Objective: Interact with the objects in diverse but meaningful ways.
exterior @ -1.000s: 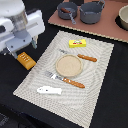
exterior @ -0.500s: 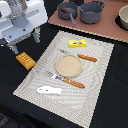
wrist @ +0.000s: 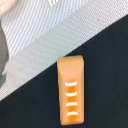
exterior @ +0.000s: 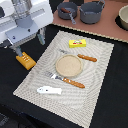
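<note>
While the end effector (exterior: 30, 43) hangs open and empty, the bread loaf (exterior: 25, 61) lies just beneath.

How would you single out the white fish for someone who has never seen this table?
Start at the striped placemat in the middle of the dark table. Go to its near edge, below the round tan plate and the orange-handled fork. The white fish lies there, the only all-white piece on the mat.

Robot test bench, probably a lab, black tabletop (exterior: 110, 100) with a striped placemat (exterior: 95, 75), toy place setting of plate (exterior: 68, 64), fork (exterior: 67, 79) and knife (exterior: 81, 56), grey pots (exterior: 82, 11) on a brown board (exterior: 107, 29)
</note>
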### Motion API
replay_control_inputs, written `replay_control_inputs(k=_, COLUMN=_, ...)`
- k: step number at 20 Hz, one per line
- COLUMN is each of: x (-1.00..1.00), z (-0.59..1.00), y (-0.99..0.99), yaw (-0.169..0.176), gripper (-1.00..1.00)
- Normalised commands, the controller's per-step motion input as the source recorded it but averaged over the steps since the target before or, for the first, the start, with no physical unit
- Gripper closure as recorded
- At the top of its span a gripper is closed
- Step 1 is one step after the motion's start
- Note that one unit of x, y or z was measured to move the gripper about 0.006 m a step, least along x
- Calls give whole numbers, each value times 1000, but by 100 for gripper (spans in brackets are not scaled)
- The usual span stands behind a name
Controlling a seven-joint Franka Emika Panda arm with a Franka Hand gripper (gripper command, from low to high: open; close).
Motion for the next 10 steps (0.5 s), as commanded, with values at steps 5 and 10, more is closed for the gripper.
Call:
replay_control_inputs(k=5, x=653, z=497, y=-295, yaw=0, gripper=-100)
replay_control_inputs(k=10, x=590, z=425, y=-314, yaw=0, gripper=-100)
